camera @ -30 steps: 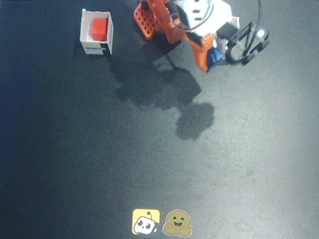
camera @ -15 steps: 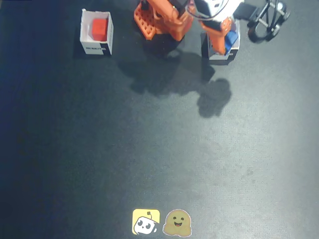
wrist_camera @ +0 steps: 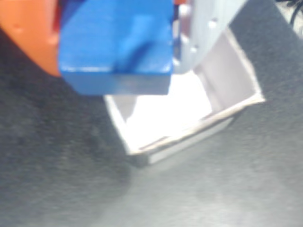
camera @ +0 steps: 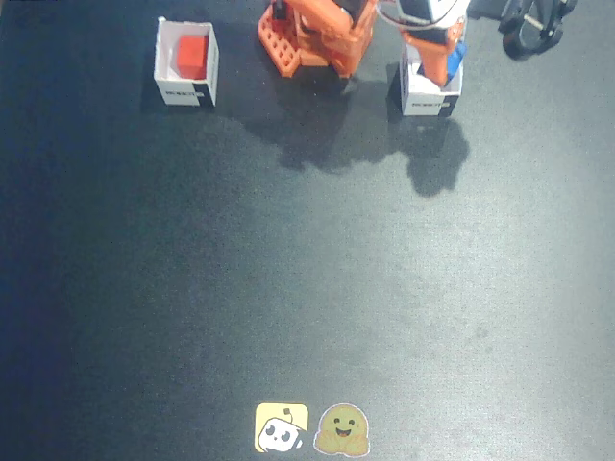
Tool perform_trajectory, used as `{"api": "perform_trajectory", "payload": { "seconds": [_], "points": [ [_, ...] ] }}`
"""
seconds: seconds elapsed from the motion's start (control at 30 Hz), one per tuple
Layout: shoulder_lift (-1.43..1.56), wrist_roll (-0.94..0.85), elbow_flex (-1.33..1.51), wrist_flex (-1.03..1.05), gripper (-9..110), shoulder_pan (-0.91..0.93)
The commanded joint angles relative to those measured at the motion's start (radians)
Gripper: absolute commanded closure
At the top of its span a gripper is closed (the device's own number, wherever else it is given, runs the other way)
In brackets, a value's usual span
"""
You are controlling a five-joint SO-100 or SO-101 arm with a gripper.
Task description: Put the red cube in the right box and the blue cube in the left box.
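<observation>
Fixed view: you see the dark tabletop [camera: 307, 288] from above, with the arm's orange base [camera: 312, 34] at the top edge. To its left stands one white box [camera: 185, 63], open side up, and the red cube [camera: 192, 57] lies inside it; a dark label shows on the box's near wall. To the right of the base stands the second white box [camera: 430, 88], with the same dark label on its near wall. The hand [camera: 444, 60] hangs directly over this box, clamped on the blue cube [camera: 455, 56], of which only a blue sliver shows beside the orange finger.

Wrist view: you see the blue cube [wrist_camera: 116, 45] held between an orange finger [wrist_camera: 28, 33] on the left and a grey-white one [wrist_camera: 208, 23] on the right. The cube is above the open mouth of the box [wrist_camera: 222, 113], and its white interior shows underneath.

Two cartoon stickers [camera: 312, 428] lie near the bottom edge of the fixed view.
</observation>
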Motion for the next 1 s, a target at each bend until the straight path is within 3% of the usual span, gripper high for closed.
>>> {"api": "perform_trajectory", "payload": {
  "seconds": [0.0, 0.73, 0.97],
  "points": [
    [-0.002, 0.038, -0.003, 0.008, 92, -0.057],
    [0.014, 0.04, 0.077, -0.048, 92, -0.11],
    [0.074, 0.044, 0.087, -0.035, 86, -0.11]
  ]
}}
